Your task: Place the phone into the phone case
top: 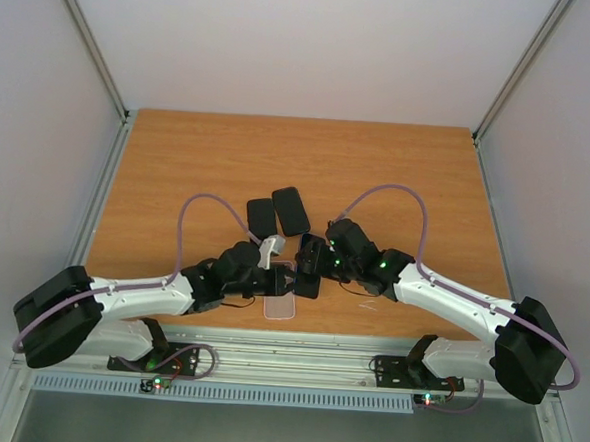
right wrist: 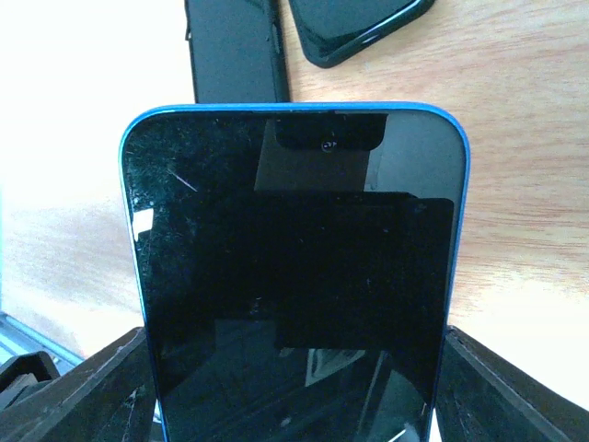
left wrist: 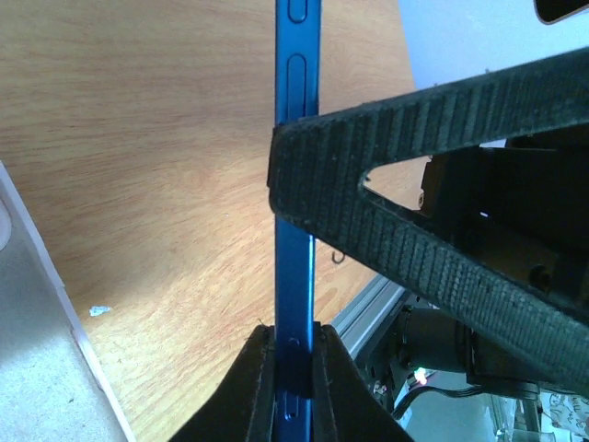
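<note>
A blue phone (right wrist: 294, 276) with a black screen is held up off the table by both grippers. My left gripper (left wrist: 293, 339) is shut on the phone's thin blue edge (left wrist: 296, 184), pinching its front and back. My right gripper (right wrist: 294, 378) is shut across the phone's width, one finger (right wrist: 83, 391) on each side. In the top view the two grippers (top: 294, 271) meet above a clear, pinkish phone case (top: 282, 304) lying flat on the table; the phone itself is mostly hidden between them.
Two black phone-shaped items (top: 262, 217) (top: 292, 211) lie side by side behind the grippers and also show in the right wrist view (right wrist: 235, 51) (right wrist: 354, 28). The table's metal front rail (top: 297, 356) is close in front of the clear case.
</note>
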Robot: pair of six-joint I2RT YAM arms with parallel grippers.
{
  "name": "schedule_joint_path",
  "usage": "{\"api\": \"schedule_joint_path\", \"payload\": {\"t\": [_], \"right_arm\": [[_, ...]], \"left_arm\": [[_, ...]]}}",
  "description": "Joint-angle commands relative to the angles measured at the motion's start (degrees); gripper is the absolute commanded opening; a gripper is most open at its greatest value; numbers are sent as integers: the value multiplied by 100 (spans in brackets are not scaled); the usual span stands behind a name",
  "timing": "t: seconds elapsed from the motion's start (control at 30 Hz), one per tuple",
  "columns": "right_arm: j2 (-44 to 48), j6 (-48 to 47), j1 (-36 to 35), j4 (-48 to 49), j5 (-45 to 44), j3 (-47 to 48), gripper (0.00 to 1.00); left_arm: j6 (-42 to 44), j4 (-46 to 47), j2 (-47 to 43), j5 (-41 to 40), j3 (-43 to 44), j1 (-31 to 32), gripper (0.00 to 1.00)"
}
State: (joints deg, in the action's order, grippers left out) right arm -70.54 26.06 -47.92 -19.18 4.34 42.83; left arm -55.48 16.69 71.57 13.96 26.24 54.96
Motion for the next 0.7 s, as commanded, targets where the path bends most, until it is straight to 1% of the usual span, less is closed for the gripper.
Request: {"api": "schedule_joint_path", "payload": {"t": [0.0, 0.13, 0.2, 0.27, 0.4, 0.57, 0.67], "right_arm": [[181, -33, -59, 405, 38, 72, 71], [337, -264, -14, 433, 159, 45, 83], [487, -410, 16, 521, 281, -23, 93], [660, -496, 47, 630, 369, -147, 98], [1009, -733, 271, 944, 807, -417, 99], [1338, -780, 639, 1775, 1725, -896, 98], [1341, -778, 753, 2233, 2152, -1036, 96]], "left_arm": [[38, 327, -251, -253, -238, 15, 0], [68, 300, -612, -494, -430, 6, 0], [115, 247, -833, -635, -524, 4, 0], [140, 278, -1055, -747, -662, -15, 0], [120, 538, -1511, -798, -1014, -91, 0], [18, 1488, -2112, -571, -1545, -194, 0], [-17, 1837, -2417, -460, -1694, -229, 0]]}}
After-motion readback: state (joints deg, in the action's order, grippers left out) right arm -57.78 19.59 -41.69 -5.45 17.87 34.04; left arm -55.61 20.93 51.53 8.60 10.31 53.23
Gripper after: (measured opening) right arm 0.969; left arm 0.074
